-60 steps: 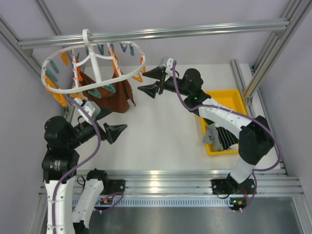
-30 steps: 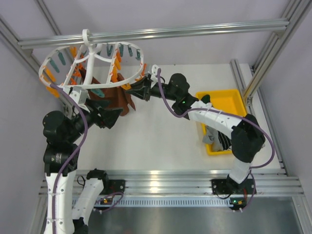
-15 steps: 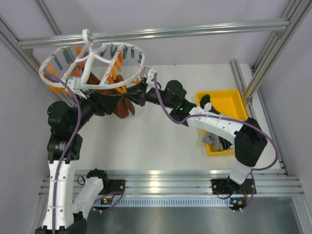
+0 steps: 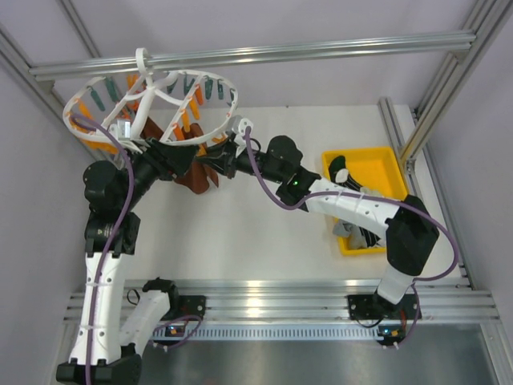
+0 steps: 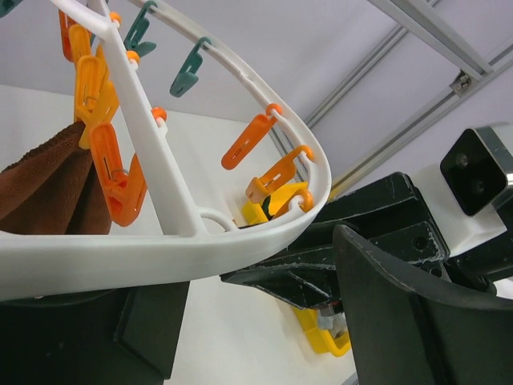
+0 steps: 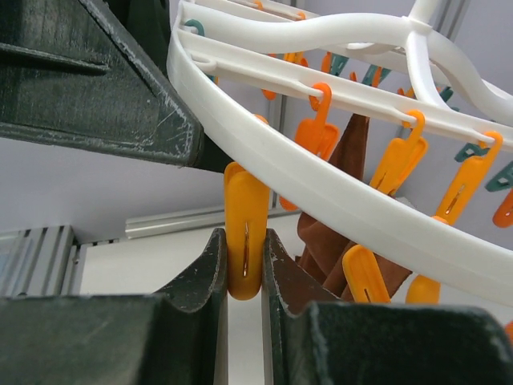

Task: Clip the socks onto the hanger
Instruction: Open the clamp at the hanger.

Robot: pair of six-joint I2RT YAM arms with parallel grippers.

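Listing what I see from the remote desk, item by item.

1. Large white plastic round hanger [image 4: 149,80] with crossed spokes and rows of dangling orange and teal clips. It hangs by its top hook on the aluminium frame bar [image 4: 280,52] at the far left, tilted, above the white table [image 4: 264,224].

2. Brown limp cloth [image 4: 196,175]. It hangs from clips under the hanger, between the two arms. The right wrist view shows it just behind the ring's near rim.

3. Right pincer [image 6: 244,249]. It reaches under the right side of the ring with its black fingers [image 6: 204,273] pressed onto one orange plastic clip [image 6: 244,204] that hangs from the rim. The clip's lower end sits between the pads. I cannot tell whether the squeeze has parted the clip's mouth.

4. Left pincer [image 4: 180,163]. Its jaws are spread wide and nothing is pinched. On the left wrist view the white rim runs across between its fingers [image 5: 417,313], and I cannot tell whether it touches them. The right pincer's black tip lies just beyond.

5. Small limp socks, grey and black-and-white striped [image 4: 346,227]. They lie in the yellow plastic tray [image 4: 393,160] at the right of the table, well apart from the hanger and partly hidden by the right arm. Neither pincer holds one.
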